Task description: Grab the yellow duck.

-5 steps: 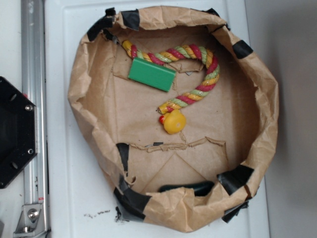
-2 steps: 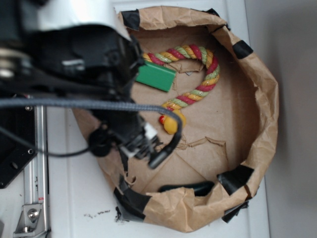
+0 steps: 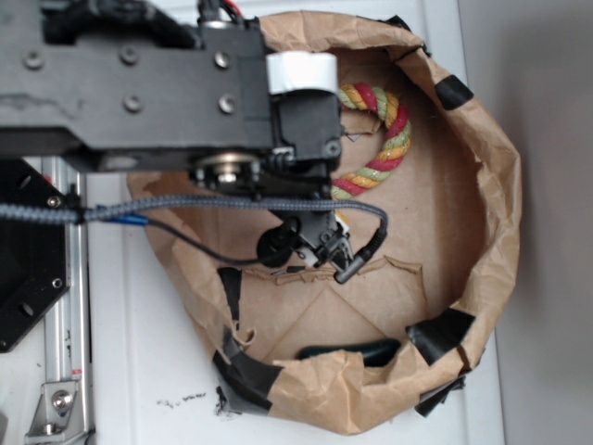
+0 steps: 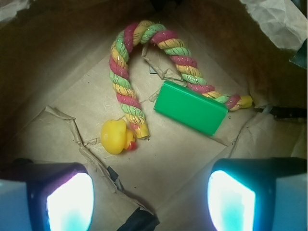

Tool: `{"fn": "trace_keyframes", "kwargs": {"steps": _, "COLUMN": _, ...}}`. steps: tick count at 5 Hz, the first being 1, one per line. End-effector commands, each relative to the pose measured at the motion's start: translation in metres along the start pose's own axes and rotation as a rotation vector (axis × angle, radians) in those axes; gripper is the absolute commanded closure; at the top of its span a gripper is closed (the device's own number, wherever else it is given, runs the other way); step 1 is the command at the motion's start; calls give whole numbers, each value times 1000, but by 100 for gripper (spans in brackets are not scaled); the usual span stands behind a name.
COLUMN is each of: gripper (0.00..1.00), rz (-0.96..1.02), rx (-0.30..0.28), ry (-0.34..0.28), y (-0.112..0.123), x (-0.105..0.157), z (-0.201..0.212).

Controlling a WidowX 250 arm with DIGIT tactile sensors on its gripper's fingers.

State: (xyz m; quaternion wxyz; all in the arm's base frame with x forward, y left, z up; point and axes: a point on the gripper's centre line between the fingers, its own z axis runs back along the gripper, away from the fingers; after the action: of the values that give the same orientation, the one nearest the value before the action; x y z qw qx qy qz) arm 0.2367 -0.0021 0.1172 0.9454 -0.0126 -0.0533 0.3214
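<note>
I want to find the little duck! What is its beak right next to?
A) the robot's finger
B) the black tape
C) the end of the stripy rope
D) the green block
C: in the wrist view the yellow duck lies with its red beak by the end of the rope toy, apart from the green block and the open gripper.

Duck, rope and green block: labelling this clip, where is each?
Duck [image 4: 114, 136], wrist view, on its body.
Rope [image 4: 123, 82], wrist view, on its left strand.
Green block [image 4: 191, 107], wrist view, on its top face.
</note>
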Motion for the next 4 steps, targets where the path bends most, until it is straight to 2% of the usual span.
{"fn": "trace_keyframes", "kwargs": {"steps": 1, "gripper": 0, "rz": -2, "rx": -21, "ry": -29, "y": 1, "x": 6, "z": 9}}
{"fn": "trace_keyframes", "kwargs": {"steps": 2, "gripper": 0, "rz": 26, "rx": -56, "ry": -52, "y": -2, "x": 5, "z": -26}}
{"fn": "trace_keyframes", "kwargs": {"steps": 4, "gripper": 0, "rz": 5, "rx": -28, "ry": -7, "y": -8, "x": 2, "z": -59}}
